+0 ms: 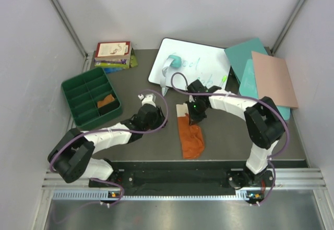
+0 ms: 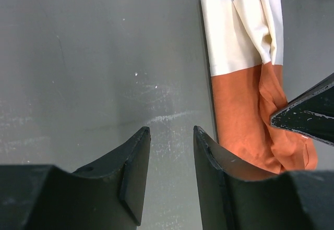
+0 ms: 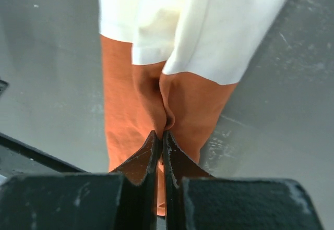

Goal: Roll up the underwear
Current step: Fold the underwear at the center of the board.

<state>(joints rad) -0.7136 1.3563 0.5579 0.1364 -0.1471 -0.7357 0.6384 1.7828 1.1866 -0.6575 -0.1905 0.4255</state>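
My right tool [image 3: 163,135] is pinched shut on a fold of the rust-orange cloth briefs [image 1: 190,138] with the cream waistband, lying mid dark grey table [image 1: 130,81]; left tool [image 2: 170,132] hangs half-open just beside them, holding nothing; the cloth looks light and floppy and bunches easily, so I'd grab an edge or the firmer waistband; the white board [image 1: 201,63] has faint green scribble I can't read; same for the red-edged book [image 1: 112,49].

Rust-orange underwear [image 1: 191,137] with cream waistband [image 2: 235,37], green tray [image 1: 83,92]
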